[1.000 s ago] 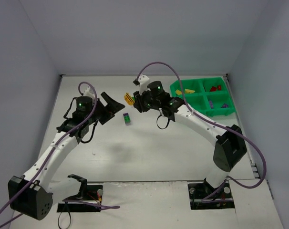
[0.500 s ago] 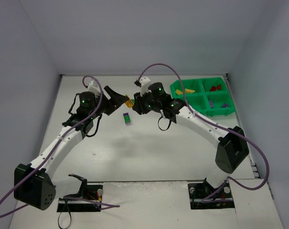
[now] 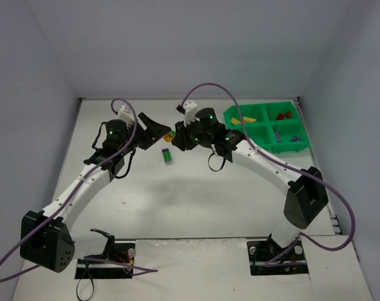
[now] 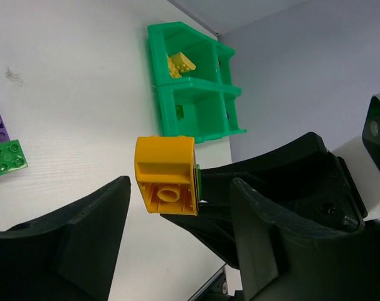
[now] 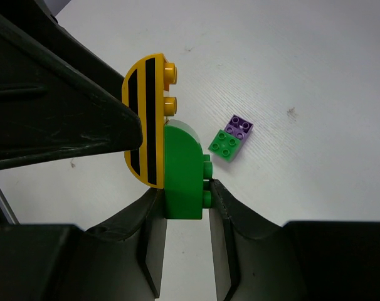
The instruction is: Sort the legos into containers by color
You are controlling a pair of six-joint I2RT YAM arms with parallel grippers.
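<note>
Your left fingers (image 4: 83, 238) have swung in across the desk (image 3: 196, 188) toward the right arm over the last second, narrowing as they came. They now stand on either side of the yellow brick (image 4: 166, 169), still parted, with a visible gap on each side and no contact yet. Your right fingers (image 5: 222, 251) are clamped on the green brick (image 5: 184, 175), which is stuck to that striped yellow one. The joined two hang in the air between the arms, well left of the tray (image 3: 265, 124). That tells you where you are: this looks like the pull-apart step, since a green and a yellow stuck together cannot go into one compartment. The left fingers probably need to close the rest of the way on the yellow brick alone, square on its flat sides, before either arm tugs. If they catch the green edge too, the two may not split. Once apart, yellow seems to belong in the tray's far-left compartment, where yellow pieces already lie. A purple-and-green pair (image 3: 167, 155) lies on the desk just below the meeting point, touching and perhaps joined, so similar work likely remains.
</note>
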